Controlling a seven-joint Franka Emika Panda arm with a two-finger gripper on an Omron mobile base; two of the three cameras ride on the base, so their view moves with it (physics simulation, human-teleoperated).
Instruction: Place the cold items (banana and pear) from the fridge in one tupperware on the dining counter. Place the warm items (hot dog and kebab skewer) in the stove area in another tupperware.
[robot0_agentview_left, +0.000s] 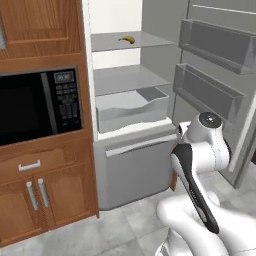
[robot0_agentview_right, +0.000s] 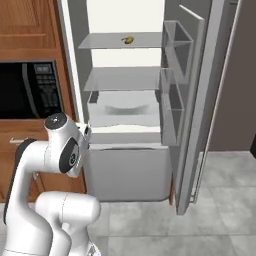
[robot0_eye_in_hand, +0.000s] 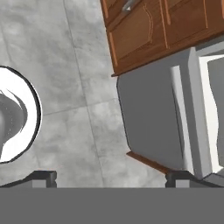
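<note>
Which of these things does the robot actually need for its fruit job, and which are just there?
Needed:
- small curved yellow banana
- tall open white-walled fridge
- robot's open two-finger gripper

Just there:
- black microwave
- brown wooden cabinets

The arm (robot0_agentview_left: 200, 165) is showing a glossy white shell of rounded, bulbous segments. A long black strip is running along the side of one link (robot0_agentview_left: 196, 192). The uppermost joint is carrying a round dark cap (robot0_agentview_left: 210, 119) with a pale centre; the same cap (robot0_agentview_right: 55, 121) is showing grey-black in the right base view. A dark circular joint face (robot0_agentview_right: 70, 156) is sitting on the housing beside it. Two small dark finger tips (robot0_eye_in_hand: 43, 177) are appearing square-ended.
</note>
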